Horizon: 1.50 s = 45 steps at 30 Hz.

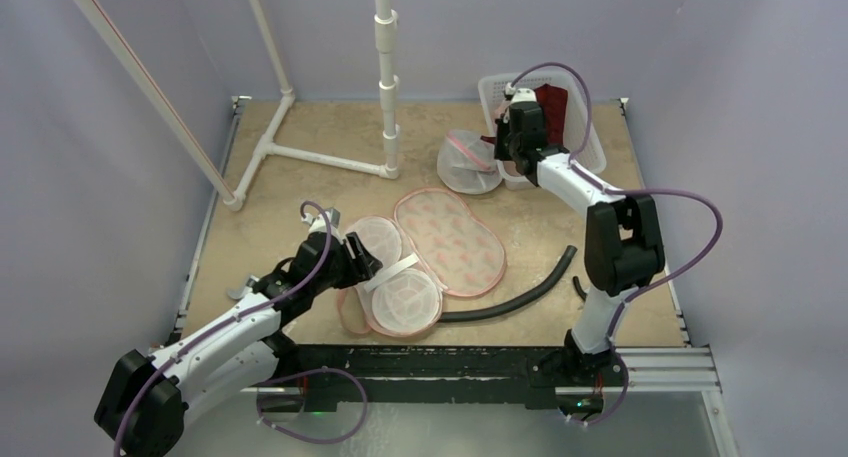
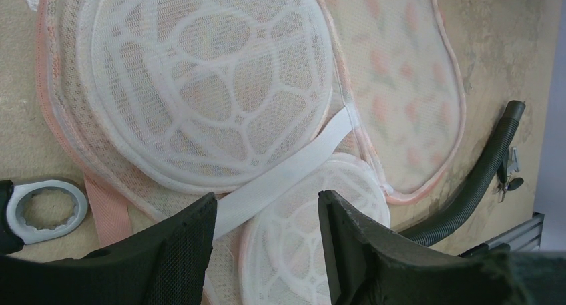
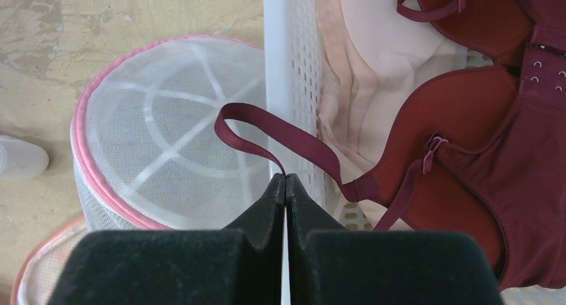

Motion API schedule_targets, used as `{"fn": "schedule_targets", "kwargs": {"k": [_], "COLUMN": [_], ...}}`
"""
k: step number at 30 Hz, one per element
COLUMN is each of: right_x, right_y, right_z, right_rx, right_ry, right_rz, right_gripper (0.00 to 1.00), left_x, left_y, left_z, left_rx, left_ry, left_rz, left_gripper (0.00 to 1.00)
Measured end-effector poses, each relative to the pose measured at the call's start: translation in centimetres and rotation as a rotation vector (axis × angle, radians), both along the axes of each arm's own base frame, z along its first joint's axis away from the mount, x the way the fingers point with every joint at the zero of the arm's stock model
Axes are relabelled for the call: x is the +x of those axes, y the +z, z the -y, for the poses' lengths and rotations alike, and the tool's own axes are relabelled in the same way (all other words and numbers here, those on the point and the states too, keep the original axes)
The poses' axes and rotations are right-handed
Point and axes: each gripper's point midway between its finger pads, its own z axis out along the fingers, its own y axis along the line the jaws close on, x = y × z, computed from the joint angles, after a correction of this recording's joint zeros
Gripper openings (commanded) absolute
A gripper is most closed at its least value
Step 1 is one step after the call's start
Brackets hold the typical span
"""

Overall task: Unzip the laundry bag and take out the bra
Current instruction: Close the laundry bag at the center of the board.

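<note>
The laundry bag (image 1: 450, 239) lies unzipped and spread flat mid-table, pink-edged mesh with two white domed cups (image 2: 200, 85) and a white band (image 2: 294, 165) across them. My left gripper (image 1: 368, 262) hovers open just over those cups (image 2: 267, 205), holding nothing. A dark red bra (image 3: 480, 158) lies in the white basket (image 3: 277, 65) at the back right (image 1: 553, 107). Its strap (image 3: 314, 148) loops out over the basket rim. My right gripper (image 3: 286, 177) is shut on that strap at the rim.
A second round mesh bag (image 3: 173, 131) with a pink rim sits against the basket's left side. A pale pink garment (image 3: 374, 45) lies under the bra. A black hose (image 1: 520, 297) curves at front right; a white pipe rack (image 1: 385, 77) stands at the back.
</note>
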Motion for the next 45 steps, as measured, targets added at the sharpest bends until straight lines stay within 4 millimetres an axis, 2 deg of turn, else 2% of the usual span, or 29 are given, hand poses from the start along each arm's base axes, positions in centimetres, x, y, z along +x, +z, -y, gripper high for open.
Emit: {"fn": "schedule_targets", "kwargs": {"k": [4,10,12,13,14,15,19,22,24,27,29,31,32,33,34,36,37,40,42,45], "right_x": [0.0,0.1,-0.1,-0.1,0.0,0.0,0.4,0.2,0.1,-0.3,-0.8,-1.8,-2.0,-3.6,-5.0,-8.7,-10.5,-14.1,-15.8,-17.4], "right_y": [0.0,-1.8,-2.4,-2.6,-2.7,-2.9,-3.5,-2.8,-1.0,3.0,6.7,10.8,11.6,14.9,16.7,19.1,19.7,18.9,15.3,8.0], "right_z": [1.3,7.1,8.5,8.7,8.7,8.4,7.2,6.7,6.7,6.5,6.2,5.1,4.9,3.0,1.7,-0.7,-1.5,-1.9,-1.9,-1.9], "right_rx": [0.043,0.131,0.143,0.152,0.162,0.170,0.194,0.207,0.221,0.237,0.242,0.253,0.255,0.282,0.305,0.365,0.396,0.457,0.477,0.461], "right_ry": [-0.036,-0.180,-0.217,-0.224,-0.221,-0.217,-0.193,-0.192,-0.198,-0.198,-0.202,-0.189,-0.188,-0.140,-0.101,-0.007,0.036,0.097,0.112,0.098], "right_rz": [-0.009,-0.044,-0.061,-0.067,-0.069,-0.078,-0.097,-0.088,-0.057,0.020,0.101,0.189,0.213,0.290,0.338,0.411,0.432,0.447,0.388,0.237], "right_gripper": [0.00,0.00,0.00,0.08,0.23,0.35,0.59,0.84,0.97,0.98,0.98,0.98,0.98,0.98,0.98,0.97,0.95,0.92,0.89,0.83], "left_x": [0.0,0.0,0.0,0.0,0.0,0.0,0.0,-0.1,-0.2,-0.3,-0.3,-0.1,0.0,0.1,0.2,0.5,0.5,0.5,0.4,0.4], "left_y": [0.1,0.4,0.4,0.4,0.4,0.4,0.4,0.5,0.6,0.6,0.7,1.2,1.5,1.8,2.1,2.7,2.9,2.8,2.6,2.4], "left_z": [0.0,0.0,0.0,0.0,0.0,0.0,0.0,-0.1,-0.3,-0.5,-0.7,-0.8,-0.8,-0.9,-0.9,-1.1,-1.3,-1.7,-1.8,-1.8], "left_rx": [-0.001,-0.008,-0.009,-0.009,-0.009,-0.009,-0.008,-0.007,-0.005,0.007,0.022,0.030,0.030,0.030,0.032,0.034,0.037,0.050,0.057,0.056], "left_ry": [0.000,0.000,0.000,0.000,0.000,0.000,0.000,0.001,0.002,0.003,0.003,0.007,0.010,0.014,0.019,0.034,0.041,0.054,0.058,0.060], "left_rz": [0.003,0.013,0.015,0.015,0.014,0.014,0.013,0.015,0.017,0.019,0.020,0.026,0.033,0.040,0.045,0.060,0.064,0.064,0.055,0.053], "left_gripper": [0.56,0.56,0.56,0.56,0.56,0.56,0.56,0.56,0.56,0.57,0.59,0.62,0.63,0.64,0.65,0.65,0.65,0.63,0.62,0.61]}}
